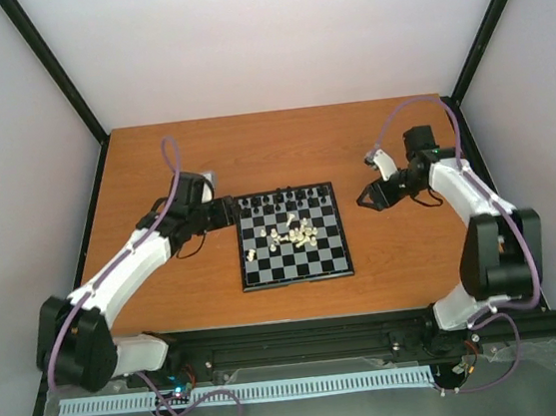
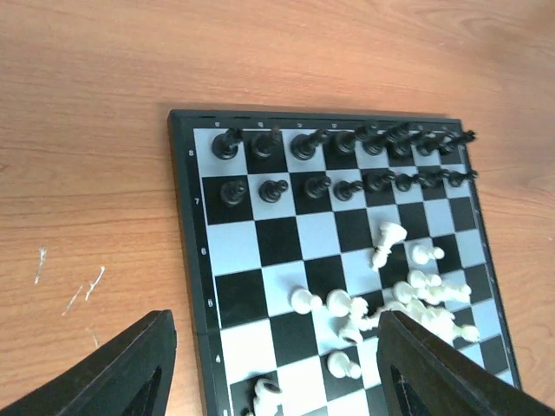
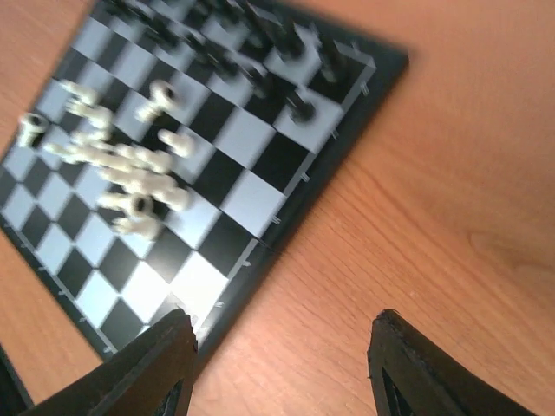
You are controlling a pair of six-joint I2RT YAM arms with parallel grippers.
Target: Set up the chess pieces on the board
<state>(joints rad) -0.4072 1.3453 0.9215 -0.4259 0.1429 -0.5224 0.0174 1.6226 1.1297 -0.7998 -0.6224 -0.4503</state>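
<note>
I see the black chessmen (image 1: 287, 198) standing in two rows at the far edge of the board (image 1: 273, 267), the cream chessmen (image 1: 298, 233) heaped near its middle and not yet placed, while my left hand (image 1: 226, 212) and right hand (image 1: 367, 198) hover released and empty beside it.

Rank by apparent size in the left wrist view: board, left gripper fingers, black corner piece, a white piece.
1. Board.
2. Fingers of the left gripper, enlarged by nearness.
3. Black corner piece and white piece look alike; no ranking.
</note>
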